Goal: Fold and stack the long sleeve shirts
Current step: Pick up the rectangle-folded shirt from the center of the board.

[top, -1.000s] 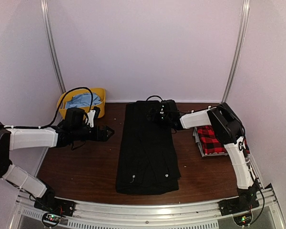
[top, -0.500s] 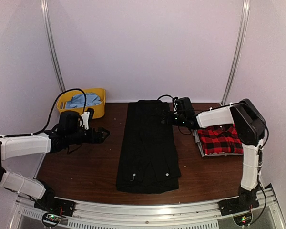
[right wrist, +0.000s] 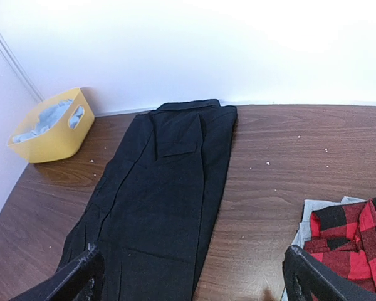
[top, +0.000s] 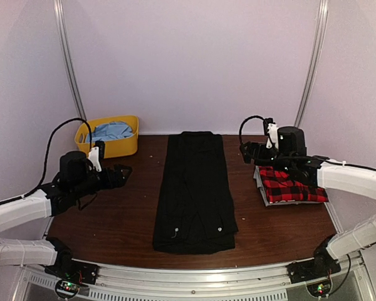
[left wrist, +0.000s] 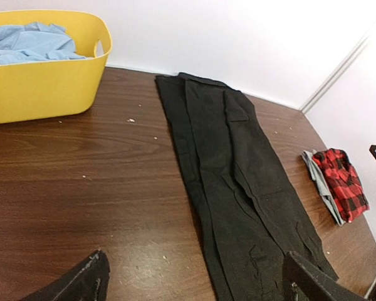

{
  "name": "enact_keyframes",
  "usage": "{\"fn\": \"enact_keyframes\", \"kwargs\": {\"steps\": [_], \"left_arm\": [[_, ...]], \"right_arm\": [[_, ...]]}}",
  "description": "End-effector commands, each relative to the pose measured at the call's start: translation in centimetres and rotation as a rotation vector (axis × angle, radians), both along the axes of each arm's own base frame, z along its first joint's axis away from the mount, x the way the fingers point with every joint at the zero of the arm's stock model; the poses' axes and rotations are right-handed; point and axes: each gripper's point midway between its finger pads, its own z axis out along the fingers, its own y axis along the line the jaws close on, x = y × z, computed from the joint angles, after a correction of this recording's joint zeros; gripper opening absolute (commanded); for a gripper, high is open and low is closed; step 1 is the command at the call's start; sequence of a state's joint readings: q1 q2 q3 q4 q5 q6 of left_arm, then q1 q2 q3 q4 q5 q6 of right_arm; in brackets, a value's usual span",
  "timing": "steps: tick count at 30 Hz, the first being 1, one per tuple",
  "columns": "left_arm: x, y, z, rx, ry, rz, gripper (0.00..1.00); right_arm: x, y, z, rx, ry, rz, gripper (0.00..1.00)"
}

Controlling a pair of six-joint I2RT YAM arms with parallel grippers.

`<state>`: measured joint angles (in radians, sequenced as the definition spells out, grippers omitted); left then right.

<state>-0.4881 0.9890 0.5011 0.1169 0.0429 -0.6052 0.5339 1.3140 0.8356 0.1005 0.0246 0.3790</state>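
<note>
The black long sleeve shirt [top: 195,191] [left wrist: 238,175] [right wrist: 160,188] lies flat as a long narrow strip down the middle of the table, sleeves folded in. The red-and-black plaid shirt [top: 288,184] [left wrist: 341,179] [right wrist: 354,241] sits folded at the right, on a grey cloth. My left gripper [top: 120,172] [left wrist: 197,285] hovers open over bare wood left of the black shirt. My right gripper [top: 247,152] [right wrist: 194,279] hangs open above the table between the two shirts, holding nothing.
A yellow bin [top: 109,137] [left wrist: 44,75] [right wrist: 50,125] with light blue cloth in it stands at the back left. The right arm's forearm stretches over the plaid shirt. Metal rails run along the near edge, and white walls close off the back and sides.
Both arms have pulled back from the black shirt: the right gripper left its top right corner and moved right, the left gripper withdrew to the left. The shirt has stayed flat.
</note>
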Motion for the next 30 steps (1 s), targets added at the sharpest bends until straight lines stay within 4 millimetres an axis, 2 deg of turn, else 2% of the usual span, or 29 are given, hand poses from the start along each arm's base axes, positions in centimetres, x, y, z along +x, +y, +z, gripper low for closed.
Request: {"fn": "enact_keyframes", "kwargs": {"steps": [1,3,5,11,14,18,23,27,30], "left_arm": [[-1.8,-2.3,1.4,-0.073,-0.064,-0.16,0.97],[-2.6,-2.9,0.6,-0.063,-0.042,-0.205,0.97],[-3.2,-3.1,-0.7,-0.029,-0.007,-0.205,0.98],[-6.6,-5.8,-4.7,0.115,0.078,-0.281,0.98],[-8.3,-7.2,-5.8,0.191,0.073,-0.328,0.98],[-10.8,-8.7,-8.1,0.296,0.135,-0.41,0.97],[-14.1,-10.7,-11.2,0.429,0.195,-0.517,0.94],[-16.1,-12.3,-12.7,0.502,0.207,-0.593,0.92],[-17.1,-13.4,-13.2,0.518,0.205,-0.642,0.92]], "right_arm": [[-3.2,-1.0,0.4,0.116,0.005,0.044,1.0],[-4.8,-0.8,0.6,0.157,0.004,0.1,1.0],[-6.3,-0.2,-0.1,0.166,0.038,0.16,1.0],[-11.1,0.8,-4.5,0.12,0.141,0.257,1.0],[-13.2,1.9,-6.4,0.102,0.176,0.283,0.99],[-16.7,4.3,-9.4,-0.001,0.244,0.339,0.97],[-19.7,6.8,-12.5,-0.18,0.287,0.401,0.96],[-21.7,8.7,-14.1,-0.307,0.3,0.475,0.94],[-23.0,9.9,-14.7,-0.352,0.297,0.533,0.94]]}}
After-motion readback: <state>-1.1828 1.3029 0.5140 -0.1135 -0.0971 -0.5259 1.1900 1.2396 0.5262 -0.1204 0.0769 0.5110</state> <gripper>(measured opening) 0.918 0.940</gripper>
